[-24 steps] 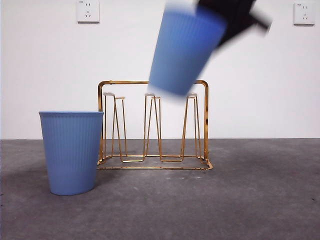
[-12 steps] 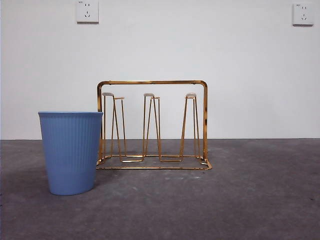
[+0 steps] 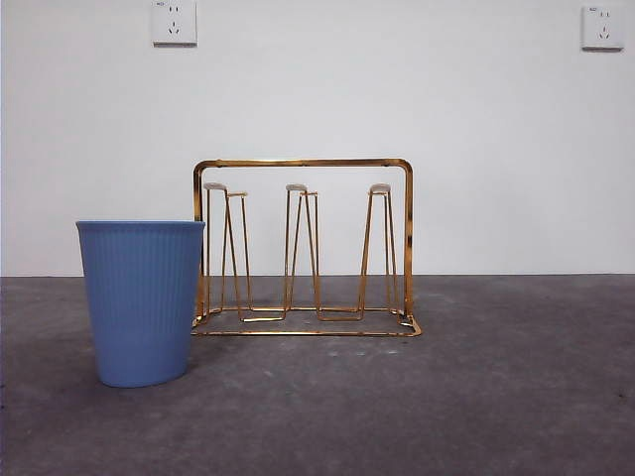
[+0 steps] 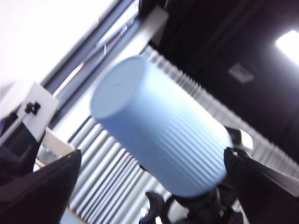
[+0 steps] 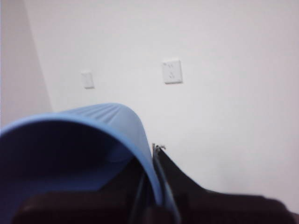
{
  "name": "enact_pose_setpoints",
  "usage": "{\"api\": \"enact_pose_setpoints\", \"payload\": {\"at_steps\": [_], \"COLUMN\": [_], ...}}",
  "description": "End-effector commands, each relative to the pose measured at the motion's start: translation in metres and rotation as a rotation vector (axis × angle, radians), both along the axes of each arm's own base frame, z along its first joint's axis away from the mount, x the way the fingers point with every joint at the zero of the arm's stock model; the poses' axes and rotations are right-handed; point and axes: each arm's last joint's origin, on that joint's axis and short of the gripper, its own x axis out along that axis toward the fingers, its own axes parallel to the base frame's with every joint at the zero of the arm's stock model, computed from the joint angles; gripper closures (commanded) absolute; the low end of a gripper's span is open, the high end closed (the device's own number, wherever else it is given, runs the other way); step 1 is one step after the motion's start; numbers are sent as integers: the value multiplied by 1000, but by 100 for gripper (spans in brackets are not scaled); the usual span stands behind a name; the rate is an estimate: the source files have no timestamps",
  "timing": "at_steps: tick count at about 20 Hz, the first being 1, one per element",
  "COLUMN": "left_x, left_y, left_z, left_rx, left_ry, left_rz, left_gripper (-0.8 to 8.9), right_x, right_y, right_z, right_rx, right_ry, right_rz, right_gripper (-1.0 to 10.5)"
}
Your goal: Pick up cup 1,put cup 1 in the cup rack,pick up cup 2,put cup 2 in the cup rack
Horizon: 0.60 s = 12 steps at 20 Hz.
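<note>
On the grey surface (image 3: 446,397) cup 2 (image 3: 141,302) stands upright at the left, mouth up and narrow base down, so its long axis is vertical. Its right edge overlaps the left post of the cup rack (image 3: 303,164) in the front view, but I cannot tell if they touch, as the cup is nearer to the camera. The cup rack stands behind it, near the middle, with its arch frame upright. Its pale-tipped loop pegs carry no cup, and no arm shows near them in this view. On the white wall behind are two sockets, one at the top left (image 3: 174,22) and one at the top right (image 3: 602,27). Cup 1 (image 4: 159,130) is off the surface and out of the front view. The right gripper (image 5: 156,156) grasps it at the rim, with one jaw inside the mouth and one jaw outside on the ribbed wall. In the left wrist view this cup is lifted in the air. Its flat closed base points away from the dark gripper at its mouth end, and its long axis is tilted. The left gripper (image 4: 150,156) is released, with its jaws wide apart and not touching the cup.
</note>
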Motion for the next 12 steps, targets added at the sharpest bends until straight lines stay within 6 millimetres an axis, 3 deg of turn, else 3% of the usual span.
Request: {"api": "enact_pose_setpoints", "payload": {"at_steps": [1,12], "left_x": [3,11], "left_y": [-6,-16], "left_z": [-2,-8], "left_rx": [-50,-125], "left_ry": [21,57], "left_rz": [-7,-2], "left_gripper": [92,92], "right_x": [4,31], "right_y": [4,26], "right_z": [-1,-10], "right_rx": [8,-20], "right_ry": [5,52], "right_rz": [13,86], "right_gripper": [963,963]}}
